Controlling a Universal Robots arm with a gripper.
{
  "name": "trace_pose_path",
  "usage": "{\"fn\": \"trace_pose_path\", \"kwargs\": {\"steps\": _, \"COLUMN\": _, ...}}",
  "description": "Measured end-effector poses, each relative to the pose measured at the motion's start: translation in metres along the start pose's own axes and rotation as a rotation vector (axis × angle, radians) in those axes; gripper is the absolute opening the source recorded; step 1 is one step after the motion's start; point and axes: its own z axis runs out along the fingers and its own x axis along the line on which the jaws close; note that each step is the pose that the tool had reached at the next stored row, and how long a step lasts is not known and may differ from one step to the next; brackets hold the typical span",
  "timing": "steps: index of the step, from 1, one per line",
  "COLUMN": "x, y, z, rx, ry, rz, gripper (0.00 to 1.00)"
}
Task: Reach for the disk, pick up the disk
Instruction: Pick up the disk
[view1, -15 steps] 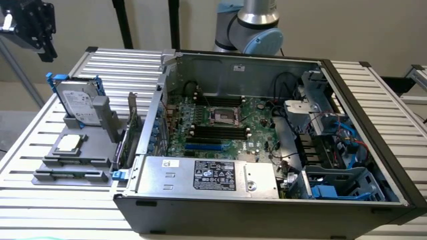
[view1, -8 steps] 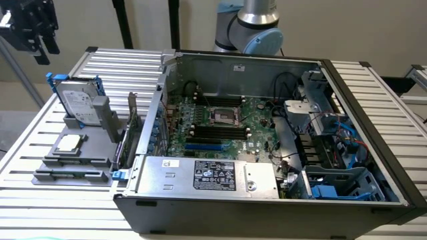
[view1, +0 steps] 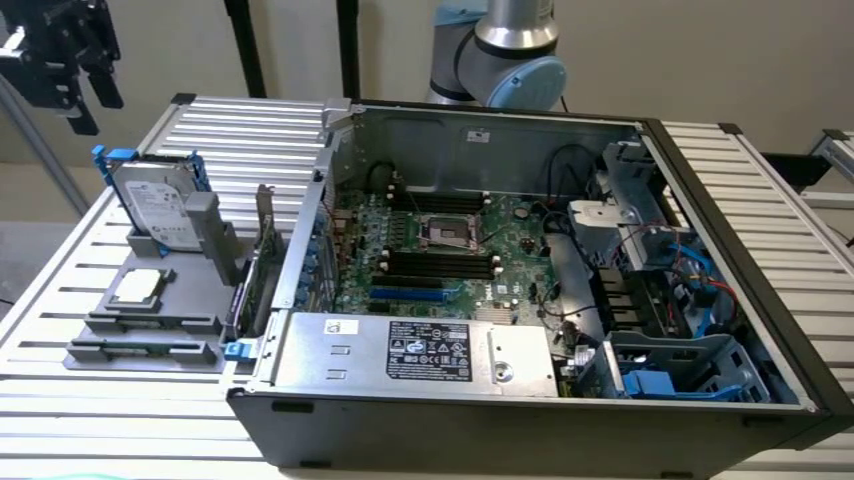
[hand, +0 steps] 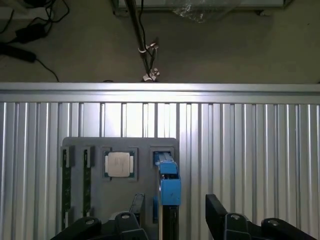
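The disk (view1: 150, 205), a silver-grey hard drive with a white label in a blue carrier, stands on edge in a slot of the grey tray (view1: 200, 300) at the exterior view's left. In the wrist view the disk (hand: 169, 185) appears edge-on, blue carrier uppermost. My gripper (view1: 91, 108) hangs well above and to the left of the disk in the exterior view, apart from it. In the wrist view my gripper (hand: 170, 212) is open, with its black fingers (hand: 220, 217) standing wide on either side of the disk's line and nothing held.
A small square silver chip (view1: 140, 287) lies on the tray beside the disk. An open computer case (view1: 747, 230) fills the slatted metal table's (view1: 787, 150) middle and right, with a silver box (view1: 414, 350) at its front. The table's edge and floor cables (hand: 25, 35) lie beyond the tray.
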Motion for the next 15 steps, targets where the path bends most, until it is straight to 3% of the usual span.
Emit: {"fn": "trace_pose_path", "kwargs": {"steps": 15, "x": 0.000, "y": -0.0045, "z": 0.0271, "rx": 0.0001, "ry": 0.0000, "rz": 0.000, "gripper": 0.60}}
